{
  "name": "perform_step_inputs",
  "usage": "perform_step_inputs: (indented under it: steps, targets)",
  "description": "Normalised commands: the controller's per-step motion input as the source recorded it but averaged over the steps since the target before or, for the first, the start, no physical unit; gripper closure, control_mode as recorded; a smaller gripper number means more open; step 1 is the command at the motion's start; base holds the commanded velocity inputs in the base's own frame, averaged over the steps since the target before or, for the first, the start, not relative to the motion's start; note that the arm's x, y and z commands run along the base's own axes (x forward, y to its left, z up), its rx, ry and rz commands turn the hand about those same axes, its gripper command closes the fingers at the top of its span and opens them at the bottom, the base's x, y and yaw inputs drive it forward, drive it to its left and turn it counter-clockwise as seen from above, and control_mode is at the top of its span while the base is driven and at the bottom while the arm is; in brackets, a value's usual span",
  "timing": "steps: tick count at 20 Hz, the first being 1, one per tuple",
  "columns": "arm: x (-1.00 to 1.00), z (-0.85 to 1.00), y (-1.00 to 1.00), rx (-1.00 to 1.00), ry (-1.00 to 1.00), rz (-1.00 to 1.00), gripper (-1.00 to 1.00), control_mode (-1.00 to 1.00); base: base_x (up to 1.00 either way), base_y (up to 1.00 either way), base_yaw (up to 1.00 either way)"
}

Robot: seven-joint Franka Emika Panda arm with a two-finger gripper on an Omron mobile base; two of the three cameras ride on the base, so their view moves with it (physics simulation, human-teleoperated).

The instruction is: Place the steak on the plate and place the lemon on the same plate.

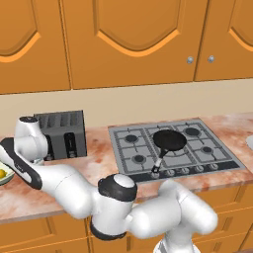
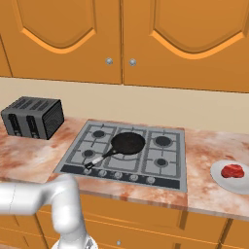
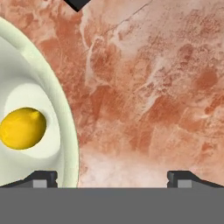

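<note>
The lemon (image 3: 22, 128) lies in the hollow of a pale greenish-white bowl (image 3: 61, 109) at the left of the hand view. The same lemon (image 1: 2, 173) and bowl (image 1: 5, 180) sit at the far left edge of the left base view, where my arm reaches. My gripper (image 3: 113, 179) is open above the counter, its left fingertip (image 3: 43, 178) over the bowl's rim and the lemon off to its left. The red steak (image 2: 233, 171) lies on the white plate (image 2: 217, 178) at the far right of the counter. Nothing is between the fingers.
A black frying pan (image 1: 169, 141) (image 2: 128, 142) stands on the grey stove (image 1: 197, 158) (image 2: 168, 165) mid-counter. A dark toaster (image 1: 62, 132) (image 2: 33, 117) sits against the wall behind my arm. Orange cabinets hang above. Marbled counter (image 3: 153, 87) lies right of the bowl.
</note>
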Motion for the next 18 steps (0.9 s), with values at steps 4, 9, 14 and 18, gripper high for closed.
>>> perform_step_inputs:
  steps: [4, 9, 14, 18]
  targets:
    - [0.18, -0.21, 0.19, 0.00, 0.01, 0.00, -1.00, -1.00, 0.00, 0.00, 0.00]
    - [0.15, -0.17, 0.21, 0.00, 0.00, 0.00, -1.00, -1.00, 0.00, 0.00, 0.00]
    - [0.13, -0.17, 0.16, -0.01, 0.00, 0.00, -1.00, -1.00, 0.00, 0.00, 0.00]
    - [0.13, -0.12, 0.08, -0.01, 0.00, 0.00, -1.00, -1.00, 0.00, 0.00, 0.00]
